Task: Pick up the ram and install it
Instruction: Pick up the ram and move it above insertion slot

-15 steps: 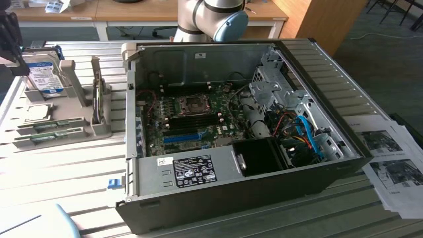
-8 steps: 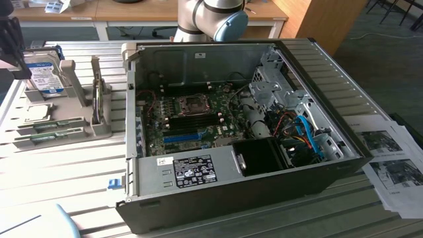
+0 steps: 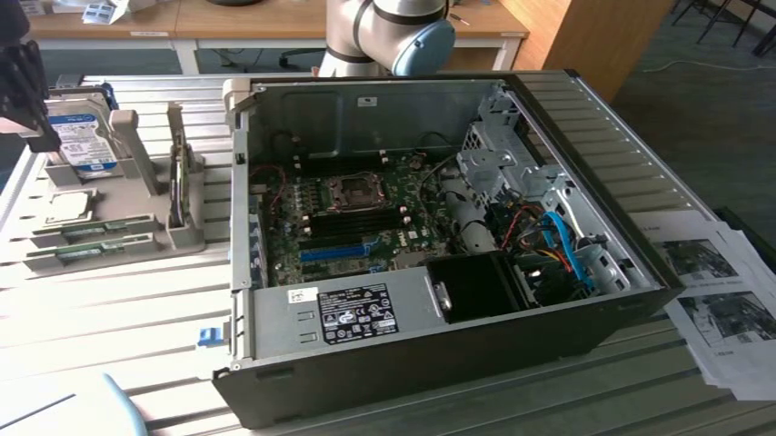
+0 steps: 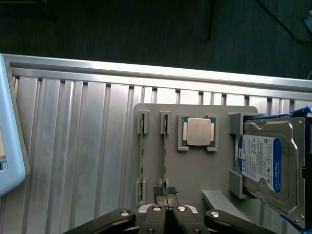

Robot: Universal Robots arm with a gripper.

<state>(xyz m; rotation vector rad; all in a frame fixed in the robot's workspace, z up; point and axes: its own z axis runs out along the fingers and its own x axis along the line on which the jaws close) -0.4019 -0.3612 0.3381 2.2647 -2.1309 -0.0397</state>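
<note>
Two ram sticks stand on edge in slots of a grey holder (image 4: 190,165). One ram (image 4: 165,156) runs in line with my fingertips, the other ram (image 4: 142,156) lies parallel beside it. In the exterior view they show as green strips (image 3: 97,231) at that view's left. My gripper (image 4: 165,192) is shut, its black pads (image 4: 159,190) pressed together over the end of the nearer stick, nothing visibly held. In the exterior view the gripper (image 3: 34,123) hangs well above the holder, by the hard drive. The open computer case (image 3: 606,182) shows its motherboard (image 3: 352,218).
A processor chip (image 4: 199,131) and a silver hard drive (image 4: 268,165) sit in the same holder. A light-blue object (image 4: 9,146) lies on the slatted metal table (image 4: 73,161). A bright-blue slot (image 3: 333,252) is on the motherboard. Printed papers (image 3: 721,300) lie at the exterior view's right.
</note>
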